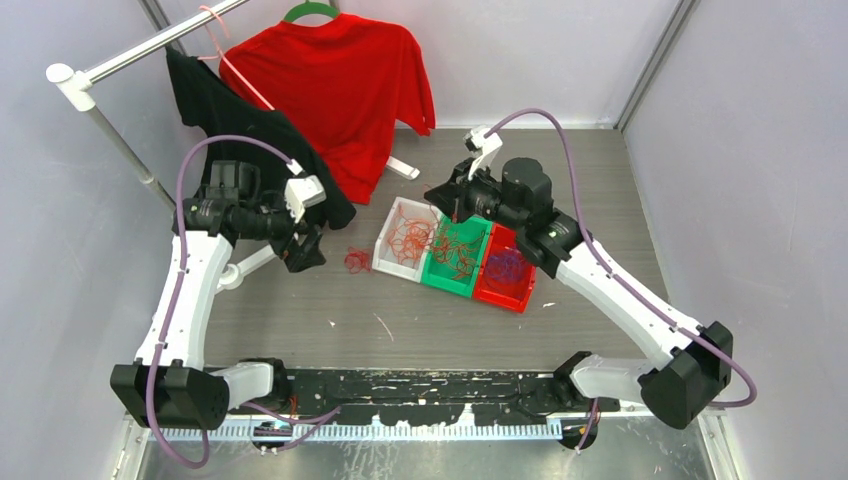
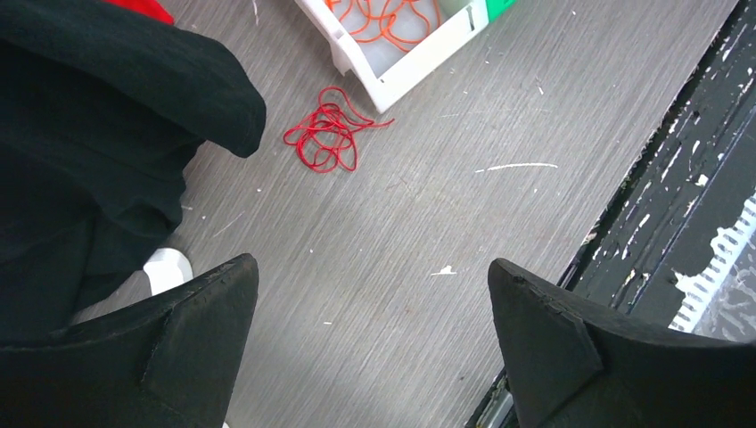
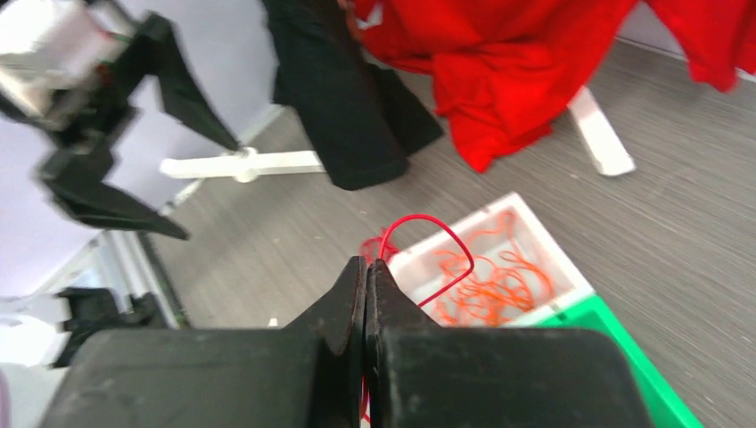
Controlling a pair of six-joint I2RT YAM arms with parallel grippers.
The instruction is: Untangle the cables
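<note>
1. The left gripper (image 1: 305, 252) was seen at the left of the top view, held above the table (image 1: 440, 330). Its fingers (image 2: 205, 339) were spread wide, with nothing between them.
2. The right gripper (image 1: 452, 203) was seen just above the centre of the top view, over the far ends of the bins.
3. In the right wrist view its fingers (image 3: 343, 303) were pressed together, and a red wire (image 3: 437, 234) was pinched at their tips. The wire arched up from the tips in a single loop.
4. A red clump (image 1: 357, 260) was seen lying on the table between the left gripper and the white bin (image 1: 381, 258). It lay just beside the bin's corner and apart from the black shirt (image 1: 240, 130).
5. In the left wrist view this clump was seen at upper centre, ahead of the open fingers and not touched by them.
6. Orange wires (image 1: 410, 238) were seen lying inside the white bin.
7. A tangle (image 1: 458, 248) of orange and red was seen in the green bin (image 1: 450, 286), which touched the white bin's right side.
8. Purple wires (image 1: 505, 265) were seen in the red bin (image 1: 505, 299), the rightmost of the three.
9. A red shirt (image 1: 340, 90) was seen hanging at upper centre, with the black shirt to its left.
</note>
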